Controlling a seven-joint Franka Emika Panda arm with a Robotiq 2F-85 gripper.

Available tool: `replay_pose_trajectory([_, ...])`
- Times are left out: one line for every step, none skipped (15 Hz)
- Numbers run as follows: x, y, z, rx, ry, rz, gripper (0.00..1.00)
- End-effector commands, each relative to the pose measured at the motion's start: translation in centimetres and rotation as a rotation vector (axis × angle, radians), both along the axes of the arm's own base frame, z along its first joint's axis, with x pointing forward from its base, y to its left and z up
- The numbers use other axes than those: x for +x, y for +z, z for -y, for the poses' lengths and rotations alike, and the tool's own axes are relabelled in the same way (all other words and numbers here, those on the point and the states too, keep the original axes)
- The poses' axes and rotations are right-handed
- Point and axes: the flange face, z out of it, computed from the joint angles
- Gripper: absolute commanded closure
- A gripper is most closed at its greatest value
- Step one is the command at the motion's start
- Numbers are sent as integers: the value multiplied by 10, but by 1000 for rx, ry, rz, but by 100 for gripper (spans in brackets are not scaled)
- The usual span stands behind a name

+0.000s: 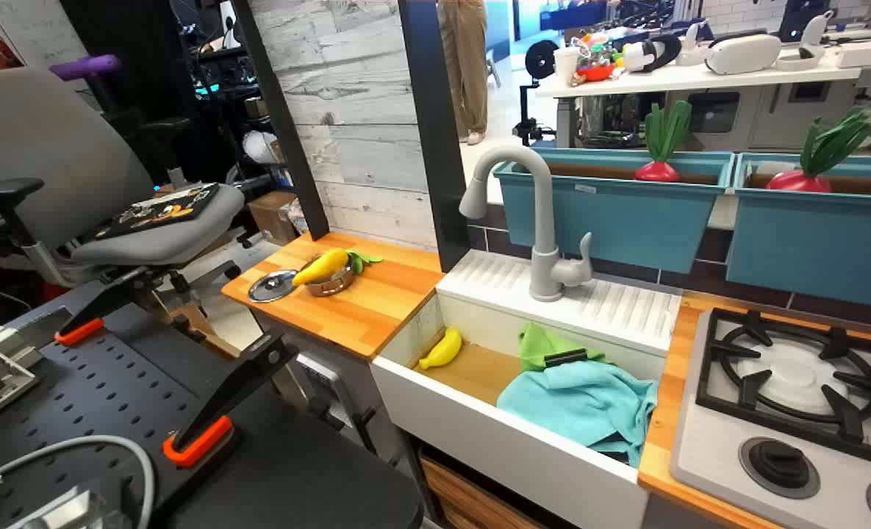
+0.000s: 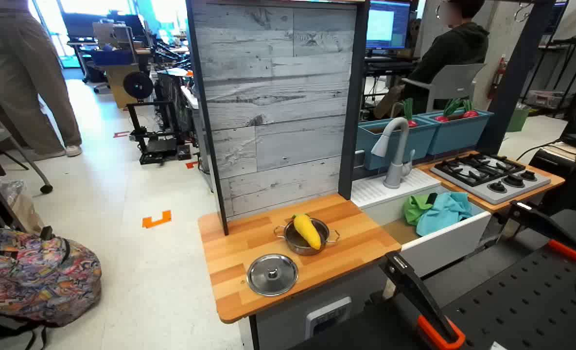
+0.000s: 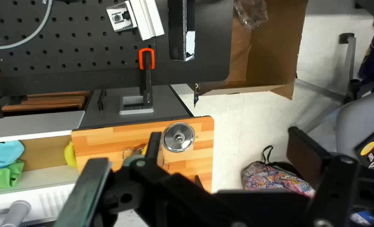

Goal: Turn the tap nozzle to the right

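The tap nozzle is a grey gooseneck spout on the white ridged ledge behind the sink. In an exterior view its head hangs toward the left, beside the dark post. It also shows in an exterior view, again with its head toward the left. A small side lever stands at its base. In the wrist view only part of the tap shows at the bottom left corner. My gripper is open and empty, well apart from the tap, with floor and a backpack between its fingers. Neither exterior view shows the gripper.
Teal planters stand behind the tap. A dark post rises beside it. A pot with a yellow vegetable and a lid are on the wooden counter. Cloths lie in the sink. A stove is beside it.
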Motion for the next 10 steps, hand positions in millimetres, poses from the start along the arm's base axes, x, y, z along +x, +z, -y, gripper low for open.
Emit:
replay_pose_trajectory([0, 0, 0, -1, 0, -3, 0])
replay_pose_trajectory([0, -2, 0, -2, 0, -6, 0])
replay_pose_trajectory([0, -2, 0, -3, 0, -8, 0])
replay_pose_trajectory([0, -3, 0, -3, 0, -9, 0])
replay_pose_trajectory([0, -3, 0, -3, 0, -9, 0])
replay_pose_trajectory([0, -3, 0, -3, 0, -9, 0])
replay_pose_trajectory([0, -3, 0, -3, 0, -9, 0])
replay_pose_trajectory([6, -3, 4, -1, -18, 9, 0])
replay_pose_trajectory([10, -4, 8, 0, -32, 11, 0])
replay_pose_trajectory([17, -4, 13, 2, -55, 15, 0])
